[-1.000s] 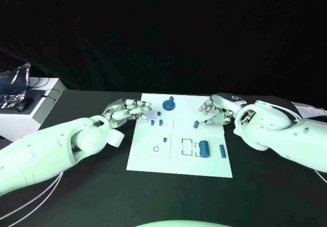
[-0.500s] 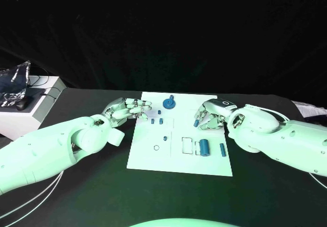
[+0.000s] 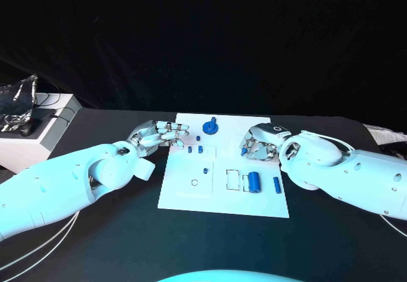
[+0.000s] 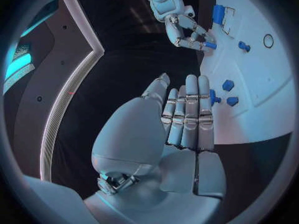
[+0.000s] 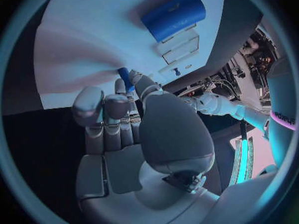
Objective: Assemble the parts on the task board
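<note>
Over on the right edge of the white rectangular task board (image 3: pixel 222 176), your right hand (image 3: pixel 259 144) has its fingers curled down around a small blue plastic peg (image 5: pixel 125 78). From the right wrist view the fingertips are closed on it, so I'd call that a hold, though the head view mostly hides the peg behind the fingers. Your left hand (image 3: pixel 159 136) sits at the board's far-left corner with fingers bunched together and nothing in them that I can see.

Rest of the parts, for reference: a blue round knob piece (image 3: pixel 210 127) at the far edge, two tiny blue blocks (image 3: pixel 195 150) near the left hand, a fat blue cylinder (image 3: pixel 253 182) lying across the outlined slots towards the near right, and a slim blue pin (image 3: pixel 276 185) just right of it.

Handling-wise, my guess is these are light, rigid, smooth plastic, so they'll squirt out of a sloppy pinch. Take the peg across its middle with the fingertips, keep it upright, and don't squeeze hard. The cylinder will likely roll if nudged.
</note>
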